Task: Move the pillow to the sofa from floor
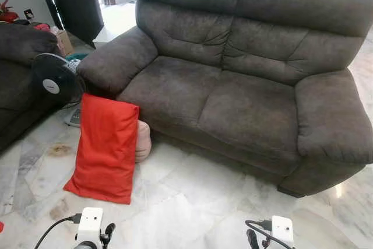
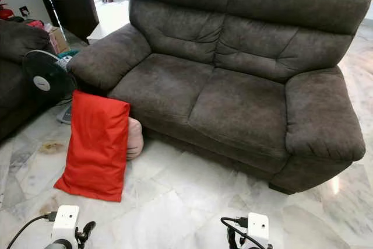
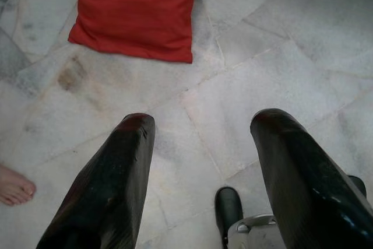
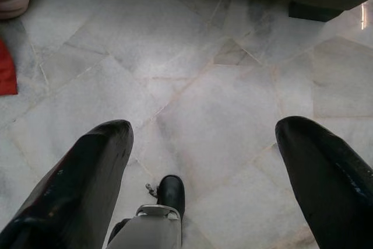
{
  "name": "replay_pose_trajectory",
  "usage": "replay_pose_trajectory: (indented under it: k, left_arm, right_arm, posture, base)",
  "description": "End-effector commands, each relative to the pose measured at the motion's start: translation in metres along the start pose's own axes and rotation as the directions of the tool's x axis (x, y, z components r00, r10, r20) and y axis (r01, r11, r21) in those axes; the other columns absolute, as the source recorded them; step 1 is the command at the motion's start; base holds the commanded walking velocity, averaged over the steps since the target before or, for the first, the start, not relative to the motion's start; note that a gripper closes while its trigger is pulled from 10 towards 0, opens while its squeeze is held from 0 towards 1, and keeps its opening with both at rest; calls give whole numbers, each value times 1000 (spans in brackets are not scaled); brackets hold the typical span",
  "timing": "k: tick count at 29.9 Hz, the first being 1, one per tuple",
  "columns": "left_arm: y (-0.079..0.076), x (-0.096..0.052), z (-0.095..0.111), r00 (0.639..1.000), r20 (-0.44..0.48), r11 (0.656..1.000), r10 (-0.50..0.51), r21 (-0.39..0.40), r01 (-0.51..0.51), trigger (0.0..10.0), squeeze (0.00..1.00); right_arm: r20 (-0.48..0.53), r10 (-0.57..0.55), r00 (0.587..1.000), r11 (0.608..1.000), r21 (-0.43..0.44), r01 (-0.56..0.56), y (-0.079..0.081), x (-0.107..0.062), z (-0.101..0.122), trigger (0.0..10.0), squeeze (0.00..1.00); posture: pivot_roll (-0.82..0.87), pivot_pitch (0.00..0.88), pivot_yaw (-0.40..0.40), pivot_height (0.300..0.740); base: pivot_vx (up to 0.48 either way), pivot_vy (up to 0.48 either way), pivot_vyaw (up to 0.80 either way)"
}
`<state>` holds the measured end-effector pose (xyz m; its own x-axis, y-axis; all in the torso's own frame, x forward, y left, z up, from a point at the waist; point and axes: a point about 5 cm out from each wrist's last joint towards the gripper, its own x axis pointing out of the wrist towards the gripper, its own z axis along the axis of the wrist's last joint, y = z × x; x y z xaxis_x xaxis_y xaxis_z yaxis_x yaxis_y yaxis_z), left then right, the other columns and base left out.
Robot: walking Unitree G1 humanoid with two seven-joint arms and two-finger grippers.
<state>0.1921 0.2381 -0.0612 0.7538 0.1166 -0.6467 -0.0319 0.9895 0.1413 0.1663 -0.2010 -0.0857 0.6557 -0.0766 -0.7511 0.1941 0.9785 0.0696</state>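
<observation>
A red pillow (image 1: 105, 147) stands on the marble floor, leaning against the front left corner of the grey-brown two-seat sofa (image 1: 245, 80). Its seat cushions are bare. My left gripper (image 3: 201, 123) hangs high over the floor, short of the pillow (image 3: 135, 11), fingers open with nothing between them. My right gripper (image 4: 204, 129) is also open and empty above bare tiles, farther right in front of the sofa. Both wrists appear at the lower edge of the left eye view, with the left gripper (image 1: 108, 234) below the pillow.
A pale pink cushion (image 1: 143, 141) lies behind the red pillow at the sofa base. A black standing fan (image 1: 53, 80) and a second dark sofa (image 1: 14, 86) are on the left. A person's bare foot (image 3: 14, 186) rests on the floor near my left gripper.
</observation>
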Motion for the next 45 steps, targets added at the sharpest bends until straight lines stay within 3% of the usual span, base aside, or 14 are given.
replay_pose_trajectory:
  k: [1, 3, 7, 11, 14, 45]
  left_arm:
    - [-10, 6, -4, 983, -181, 998, -24, 58, 35, 10000, 0]
    - [-9, 6, -4, 981, -195, 996, -18, 83, 35, 10000, 0]
    - [-8, 5, -7, 980, -198, 999, 8, 34, -1, 10000, 0]
    - [-8, 5, -6, 981, -192, 999, -9, 37, 16, 10000, 0]
    - [-8, 5, -6, 982, -189, 999, -12, 35, 19, 10000, 0]
    - [-8, 5, -6, 982, -189, 999, -12, 33, 19, 10000, 0]
  right_arm:
    - [-30, -18, 999, 998, 55, 20, -4, 1, 2, 10000, 0]
    - [-61, -34, 998, 998, 43, 37, -7, -1, -5, 10000, 0]
    - [-70, -35, 997, 996, 80, 41, -9, -4, -14, 10000, 0]
    - [-80, -21, 997, 997, 70, 27, -6, -5, -18, 10000, 0]
    - [-87, -11, 996, 999, 31, 14, -5, -5, -17, 10000, 0]
    - [-87, -13, 996, 999, 32, 16, -5, -5, -17, 10000, 0]
  posture:
    - [36, 0, -39, 740]
    - [33, 0, -38, 740]
    - [38, 0, -36, 740]
    - [38, 0, -31, 740]
    - [37, 0, -30, 740]
    - [37, 0, -30, 740]
  base:
    - [0, 0, 0]
    - [0, 0, 0]
    - [0, 0, 0]
    - [0, 0, 0]
    - [0, 0, 0]
    - [0, 0, 0]
